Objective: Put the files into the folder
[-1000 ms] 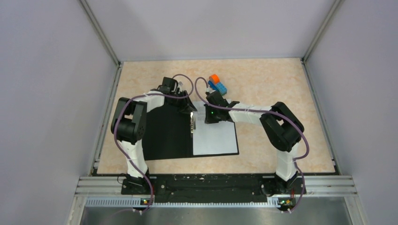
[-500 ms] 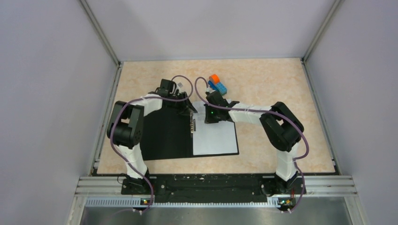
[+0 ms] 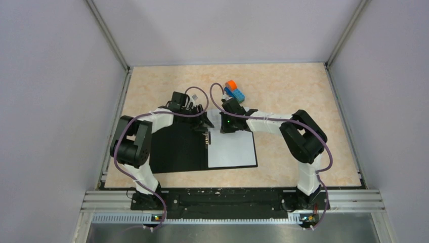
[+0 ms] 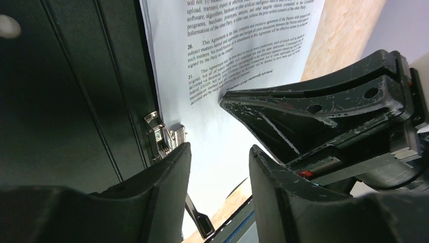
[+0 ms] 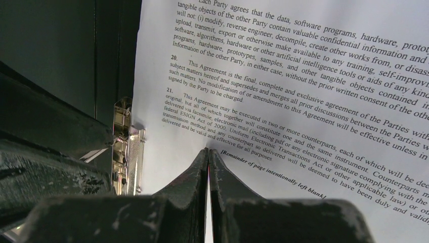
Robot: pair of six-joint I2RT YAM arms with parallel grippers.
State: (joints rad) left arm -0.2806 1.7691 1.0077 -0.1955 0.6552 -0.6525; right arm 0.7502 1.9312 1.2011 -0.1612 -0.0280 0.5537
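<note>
The folder [image 3: 177,149] lies open, black inside up, with its metal clip strip [image 3: 207,135] at the spine. The files [image 3: 232,149], white printed sheets, lie on its right half. My left gripper [image 3: 206,125] is open just above the far end of the clip; in the left wrist view [image 4: 218,152] the clip [image 4: 163,135] sits by its left finger and paper shows between the fingers. My right gripper [image 3: 221,127] is shut, its tip [image 5: 208,151] resting on the files [image 5: 303,61] near their far left corner, beside the clip [image 5: 126,147].
A small blue-and-orange toy truck [image 3: 234,91] stands on the table just beyond the two grippers. The right gripper's body [image 4: 324,116] is close to the left gripper's right finger. Grey walls enclose the table on three sides.
The left gripper has shifted slightly nearer toward the clip's far end, and the left elbow has swung left. The right arm, the files and the folder have not moved.
</note>
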